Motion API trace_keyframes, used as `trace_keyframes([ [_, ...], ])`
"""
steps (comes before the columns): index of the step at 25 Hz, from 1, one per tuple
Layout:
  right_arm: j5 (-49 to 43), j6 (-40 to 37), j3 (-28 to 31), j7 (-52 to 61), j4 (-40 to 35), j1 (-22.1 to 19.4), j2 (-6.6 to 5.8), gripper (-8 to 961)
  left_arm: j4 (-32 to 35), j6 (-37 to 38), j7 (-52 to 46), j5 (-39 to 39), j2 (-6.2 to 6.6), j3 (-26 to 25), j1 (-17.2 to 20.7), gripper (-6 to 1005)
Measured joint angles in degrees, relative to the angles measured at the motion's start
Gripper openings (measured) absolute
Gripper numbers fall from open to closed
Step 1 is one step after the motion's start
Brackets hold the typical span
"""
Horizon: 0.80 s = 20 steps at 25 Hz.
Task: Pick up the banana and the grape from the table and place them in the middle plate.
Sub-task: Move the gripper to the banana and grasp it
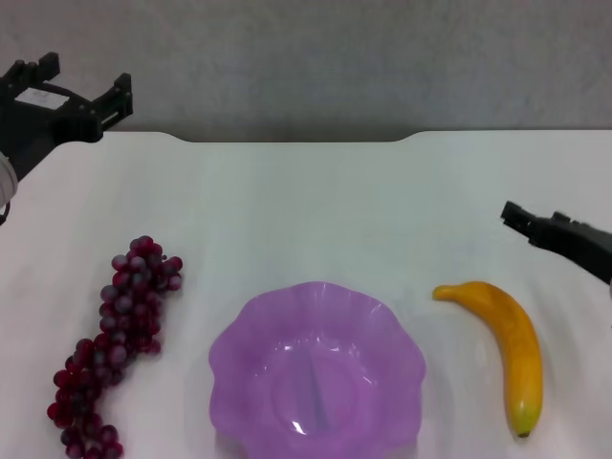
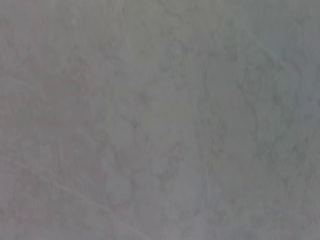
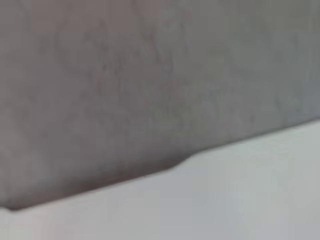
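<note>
my left hand hangs at the far left corner of the white worktop, well apart from everything, its fingers spread with nothing between them. my right hand reaches in from the right edge, near the banana's far end but not touching it; i cannot tell whether it is spread or pressed together. the purple plate sits near me in the middle, the grapes lying to its left, the banana to its right
</note>
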Motion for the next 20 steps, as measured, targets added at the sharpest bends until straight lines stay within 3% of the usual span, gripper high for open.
trace_keyframes([
  [3,7.54,4.42,-5.47,-1.39,-1.33,2.70,-3.56,772,-0.22,-0.03,0.07,0.00,0.00,0.04,0.01,876],
  [4,9.97,6.64,-6.61,-3.00,-2.22,3.35,-4.21,772,-0.27,-0.03,0.12,0.00,0.00,0.05,0.01,876],
  [5,12.56,9.07,-7.56,-5.12,-3.22,3.94,-4.83,772,-0.32,-0.03,0.18,0.00,0.01,0.07,0.01,876],
  [7,17.28,14.37,-7.30,-12.32,-5.93,4.03,-4.36,771,-0.32,-0.03,0.36,-0.01,0.02,0.11,0.01,876],
  [11,23.97,21.34,-2.58,-27.80,-10.30,2.37,-1.20,771,-0.33,-0.03,0.41,0.00,0.03,0.02,0.16,876],
  [18,31.54,27.15,10.42,-53.47,-14.30,-1.53,7.71,770,-0.35,0.05,0.40,0.00,0.04,-0.02,0.26,875],
  [20,35.94,27.97,12.41,-59.24,-14.24,-1.52,8.68,770,-0.36,0.06,0.41,0.00,0.04,-0.01,0.23,875],
])
